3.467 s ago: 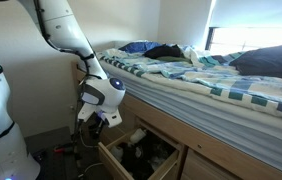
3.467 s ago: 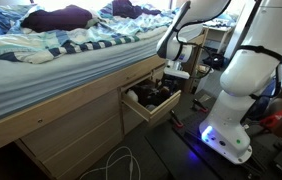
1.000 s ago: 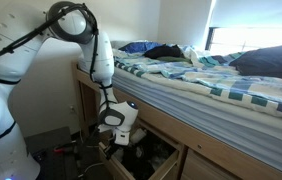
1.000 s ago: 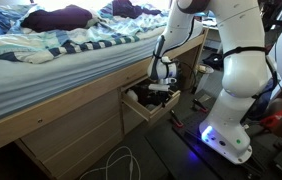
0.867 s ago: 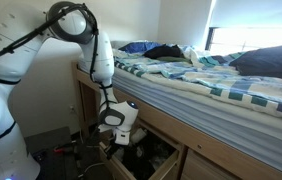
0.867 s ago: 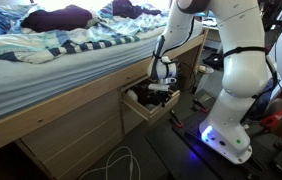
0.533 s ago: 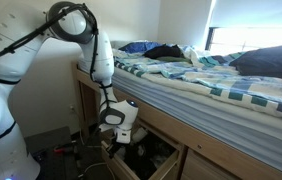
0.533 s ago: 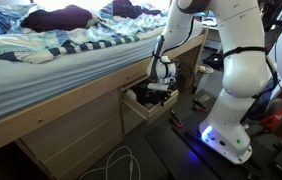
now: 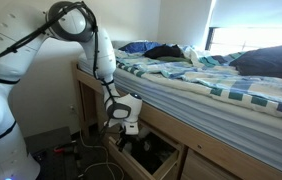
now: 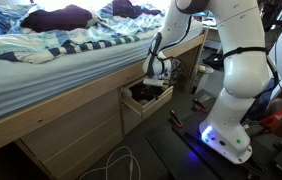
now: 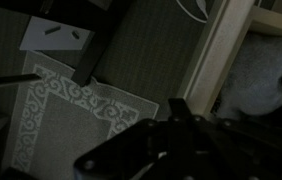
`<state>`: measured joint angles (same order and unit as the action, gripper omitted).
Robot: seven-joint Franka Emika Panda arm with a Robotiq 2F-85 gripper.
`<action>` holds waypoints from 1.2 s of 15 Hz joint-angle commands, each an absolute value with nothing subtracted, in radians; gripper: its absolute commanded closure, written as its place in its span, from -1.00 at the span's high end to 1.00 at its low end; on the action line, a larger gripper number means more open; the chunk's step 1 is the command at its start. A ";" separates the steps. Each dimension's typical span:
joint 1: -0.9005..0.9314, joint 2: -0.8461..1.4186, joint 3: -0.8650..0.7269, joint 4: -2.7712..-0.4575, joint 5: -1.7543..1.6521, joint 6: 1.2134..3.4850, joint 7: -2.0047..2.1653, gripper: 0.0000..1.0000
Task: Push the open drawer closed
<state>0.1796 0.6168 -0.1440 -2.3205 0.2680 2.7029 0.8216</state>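
Moved inward: one drawer (image 10: 146, 112), seemingly still part-open | one gripper (image 9: 128, 127) above it | jaws: shut

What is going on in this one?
A Franka arm is reaching down beside a bed, with its gripper low at the open drawer of the wooden bed base. The drawer is not yet closed: it stands partly out, its dark inside showing. Whether the gripper is touching the wood cannot be told, but it is shut. The wrist view is dim but shows the drawer's edge.
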 commanded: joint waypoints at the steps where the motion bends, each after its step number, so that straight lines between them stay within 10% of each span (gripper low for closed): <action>1: 0.209 0.607 -0.151 -2.284 0.223 2.693 0.852 -1.00; 18: 0.287 0.244 -0.155 -2.705 0.091 2.820 0.970 -0.98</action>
<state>0.3310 0.2455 -0.1912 -2.7067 0.1226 2.8212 0.9481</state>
